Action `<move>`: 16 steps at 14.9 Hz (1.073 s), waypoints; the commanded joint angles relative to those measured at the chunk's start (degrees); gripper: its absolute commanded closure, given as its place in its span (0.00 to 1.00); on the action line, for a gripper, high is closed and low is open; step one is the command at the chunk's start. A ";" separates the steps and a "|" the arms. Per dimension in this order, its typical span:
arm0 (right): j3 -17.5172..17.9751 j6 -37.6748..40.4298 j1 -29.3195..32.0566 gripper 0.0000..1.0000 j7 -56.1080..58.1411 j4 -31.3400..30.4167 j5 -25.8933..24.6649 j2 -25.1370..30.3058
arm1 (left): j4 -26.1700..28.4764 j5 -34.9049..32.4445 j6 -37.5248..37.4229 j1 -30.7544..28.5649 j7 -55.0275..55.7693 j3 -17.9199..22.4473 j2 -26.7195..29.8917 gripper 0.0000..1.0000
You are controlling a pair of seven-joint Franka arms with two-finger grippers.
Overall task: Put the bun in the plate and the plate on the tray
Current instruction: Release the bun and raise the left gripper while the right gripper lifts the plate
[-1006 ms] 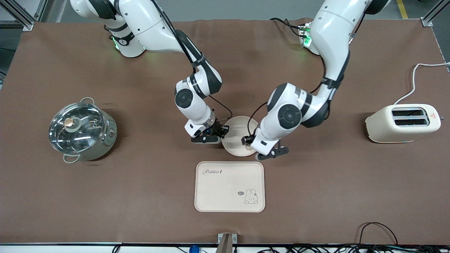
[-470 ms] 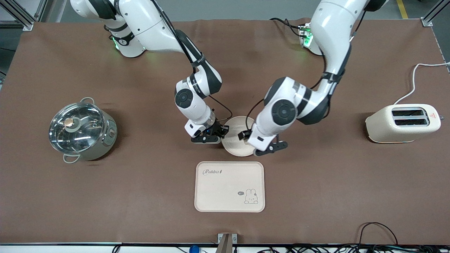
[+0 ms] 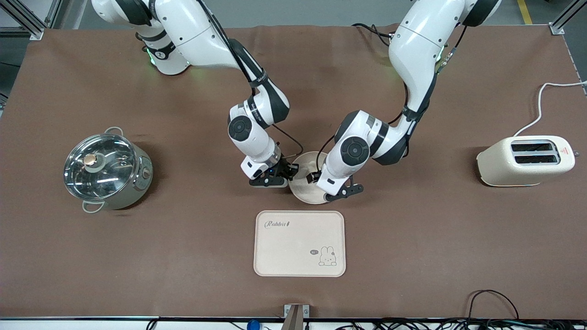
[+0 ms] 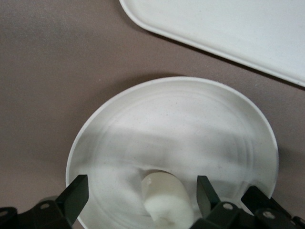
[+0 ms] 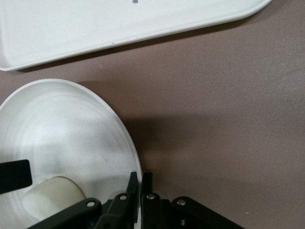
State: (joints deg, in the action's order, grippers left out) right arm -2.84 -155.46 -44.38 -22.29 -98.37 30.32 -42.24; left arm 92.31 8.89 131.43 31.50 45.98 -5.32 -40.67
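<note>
One bun [image 4: 164,199] is seen lying inside the plate [image 3: 306,192], on the dish's floor and near its middle; in the right wrist view the same pale lump [image 5: 53,196] is shown at the edge of the picture, within the plate [image 5: 71,129]. The plate [image 4: 228,124] is rested on the brown surface [image 3: 183,238], just beside the tray [image 3: 299,244] and farther from the front camera than it, a narrow strip of brown being left between the two. The left claw [image 4: 140,193] is held low over the plate with its fingers [image 4: 76,193] spread wide apart on either side of the bun, and neither finger is seen touching it. The right claw [image 5: 139,183] is closed on the plate's rim at the side toward the right arm's end of the surface, its two fingers being pressed together with the thin edge between them. In the front view the left claw [image 3: 321,181] is placed over the plate and the right claw [image 3: 286,174] at its edge. The tray [image 4: 224,28] carries lettering and a small rabbit drawing. A lidded steel pot [image 3: 106,168] is stood well apart from the plate toward the right arm's end, and a cream toaster [image 3: 525,160] well apart toward the left arm's end.
</note>
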 commanded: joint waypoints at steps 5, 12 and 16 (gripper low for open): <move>-0.50 0.86 1.75 1.00 0.06 0.45 0.79 0.14 | -0.90 -2.81 -11.88 -7.67 -12.98 0.40 14.45 0.00; -0.86 9.89 4.82 1.00 -0.12 11.23 0.27 0.67 | -4.67 -4.84 -26.01 -21.56 -31.38 0.58 30.54 0.00; -0.68 20.01 11.23 1.00 0.58 22.40 -3.77 -1.17 | -6.09 -9.04 -36.05 -23.07 -34.54 1.36 36.79 0.00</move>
State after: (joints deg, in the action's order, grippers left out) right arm -4.52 -139.55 -37.22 -22.22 -81.73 28.22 -42.01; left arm 85.95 3.17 98.48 7.97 12.88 -4.28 -6.38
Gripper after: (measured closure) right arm 0.952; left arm 0.000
